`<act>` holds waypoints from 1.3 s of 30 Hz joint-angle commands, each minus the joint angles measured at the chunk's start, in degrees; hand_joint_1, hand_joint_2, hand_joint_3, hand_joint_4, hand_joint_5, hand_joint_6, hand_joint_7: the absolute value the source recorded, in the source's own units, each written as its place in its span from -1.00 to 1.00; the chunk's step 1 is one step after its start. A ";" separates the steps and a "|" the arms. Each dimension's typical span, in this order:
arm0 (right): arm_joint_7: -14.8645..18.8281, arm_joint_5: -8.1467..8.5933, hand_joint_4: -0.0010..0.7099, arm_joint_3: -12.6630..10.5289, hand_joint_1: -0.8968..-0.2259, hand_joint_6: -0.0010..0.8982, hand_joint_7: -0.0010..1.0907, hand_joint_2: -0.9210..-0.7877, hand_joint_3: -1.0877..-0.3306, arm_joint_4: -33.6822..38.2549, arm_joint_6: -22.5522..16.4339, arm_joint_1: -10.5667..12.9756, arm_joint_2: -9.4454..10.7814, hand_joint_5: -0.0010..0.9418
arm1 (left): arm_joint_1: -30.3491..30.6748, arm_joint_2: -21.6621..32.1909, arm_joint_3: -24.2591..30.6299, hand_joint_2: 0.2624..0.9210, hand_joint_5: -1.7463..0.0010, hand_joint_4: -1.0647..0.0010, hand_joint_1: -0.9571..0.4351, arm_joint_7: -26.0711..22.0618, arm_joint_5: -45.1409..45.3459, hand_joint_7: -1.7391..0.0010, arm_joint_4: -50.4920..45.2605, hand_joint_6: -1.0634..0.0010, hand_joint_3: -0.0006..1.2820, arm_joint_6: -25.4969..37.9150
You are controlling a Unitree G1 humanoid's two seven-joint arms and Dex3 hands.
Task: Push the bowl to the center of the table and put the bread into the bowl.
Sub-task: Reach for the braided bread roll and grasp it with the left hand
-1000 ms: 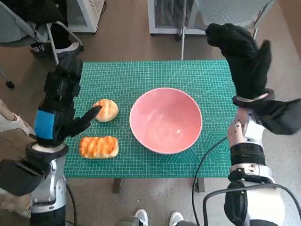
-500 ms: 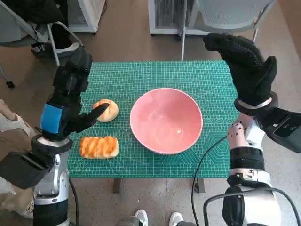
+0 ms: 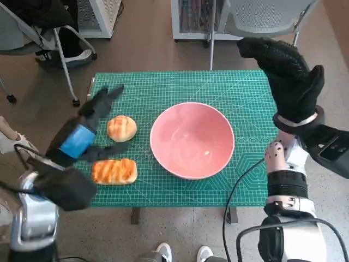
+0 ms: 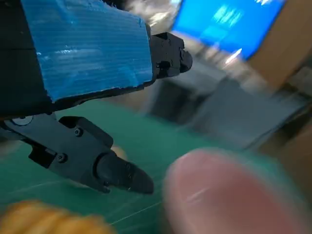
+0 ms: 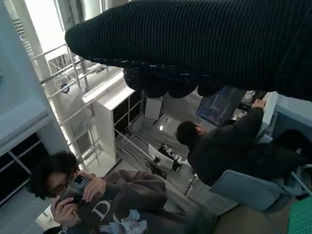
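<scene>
In the head view, the pink bowl (image 3: 192,140) stands on the green cutting mat (image 3: 180,87) that covers the surface, close to the middle. The round bread roll (image 3: 122,128) lies at nine o'clock from the bowl, near it but apart. The striped oblong bread (image 3: 114,171) lies at about eight o'clock from the bowl. The left robot hand (image 3: 87,134) hovers just beside the round roll with fingers spread wide and holds nothing. The right robot hand (image 3: 288,73) is raised at two o'clock from the bowl, fingers apart, also holding nothing.

In the left wrist view, the black fingers (image 4: 112,170) of the left robot hand are spread over the mat. The bowl (image 4: 234,195) is only a pink blur, and an orange piece of bread (image 4: 44,219) shows at the edge.

In the right wrist view, the glove (image 5: 204,44), people and furniture in the room and a corner of the mat are visible.

The bread is probably light and soft, so a gentle hold around its sides should be best. The bowl looks smooth and stiff and may slide easily when pushed at its rim.
</scene>
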 commanded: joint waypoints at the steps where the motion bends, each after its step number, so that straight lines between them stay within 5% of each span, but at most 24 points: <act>1: -0.94 -0.81 -0.48 0.79 -0.21 -0.42 -0.93 -1.00 -0.09 -0.66 0.98 3.08 -0.12 -0.99 | 1.58 2.33 -1.44 0.29 1.00 1.00 -0.04 -6.24 4.29 0.88 -8.69 0.67 -1.00 8.59; 18: -0.53 0.24 -0.48 1.66 -0.22 -0.45 -0.92 -1.00 -0.10 -0.35 0.99 2.94 0.67 -0.99 | 1.26 4.46 -4.33 0.32 1.00 1.00 0.02 -10.51 4.99 0.92 -10.63 0.63 -0.99 15.78; 39: 0.57 1.09 -0.52 1.79 -0.21 -0.47 -0.90 -1.00 -0.11 -0.72 2.62 3.01 0.95 -1.00 | 2.91 4.15 -7.56 0.34 1.00 1.00 0.03 -8.24 5.75 0.95 -6.40 0.60 -0.99 17.20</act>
